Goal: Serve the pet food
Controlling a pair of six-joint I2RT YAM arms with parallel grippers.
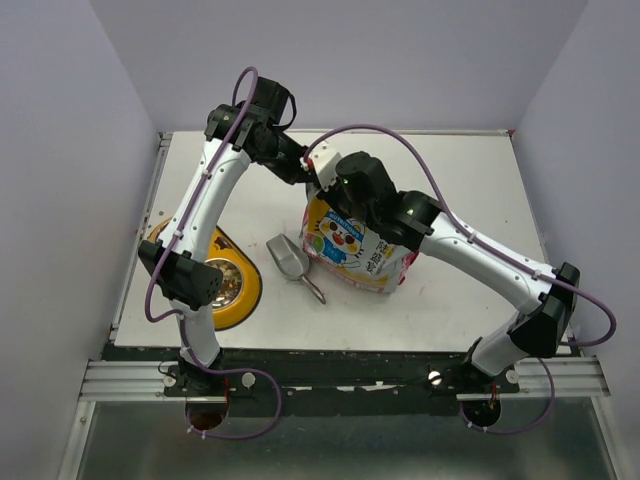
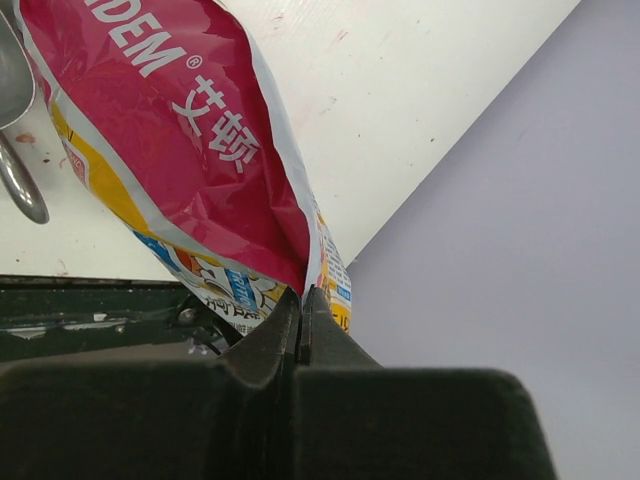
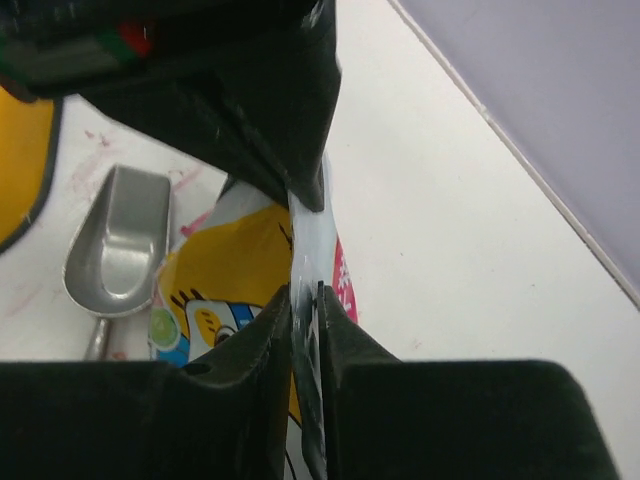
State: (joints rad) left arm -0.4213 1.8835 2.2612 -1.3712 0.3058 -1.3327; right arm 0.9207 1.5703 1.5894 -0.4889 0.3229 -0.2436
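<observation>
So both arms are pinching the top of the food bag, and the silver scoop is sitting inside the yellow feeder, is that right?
Not quite. The scoop lies on the table, between the feeder and the bag, not inside the feeder; the top view shows it. Both arms do pinch the bag.

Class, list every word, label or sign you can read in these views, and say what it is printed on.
"DEM®": white capitals, start cut off by the picture edge, on the red panel of the pet food bag.
"艾" plus a second white character I cannot read surely: same panel, just below.
Print on the bag's cartoon front, top view: too small to read.
</observation>
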